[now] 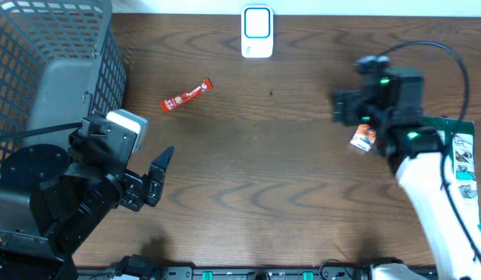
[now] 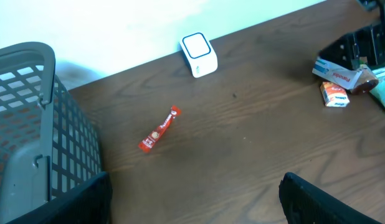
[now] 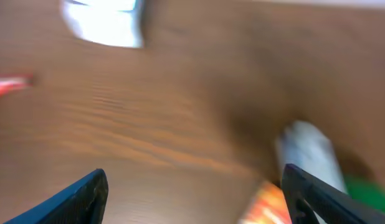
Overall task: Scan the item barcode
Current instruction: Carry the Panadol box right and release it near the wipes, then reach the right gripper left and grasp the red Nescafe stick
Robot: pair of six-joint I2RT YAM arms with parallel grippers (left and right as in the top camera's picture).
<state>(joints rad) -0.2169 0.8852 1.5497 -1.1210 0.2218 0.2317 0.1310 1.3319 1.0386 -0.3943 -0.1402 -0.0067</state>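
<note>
R gripper (image 3: 194, 174) wide open, empty; orange pack (image 1: 363, 140) just under it, axis unclear. L gripper (image 2: 195, 180) open, empty, well apart; R nearer.

A white scanner (image 1: 257, 32) with a blue-rimmed window is standing at the far edge of the surface (image 1: 287, 194). A thin red sachet (image 1: 186, 95) is lying flat and slanted, well apart to the scanner's left. A small orange-and-white pack (image 1: 363, 139) is lying at the right, partly hidden.
</note>
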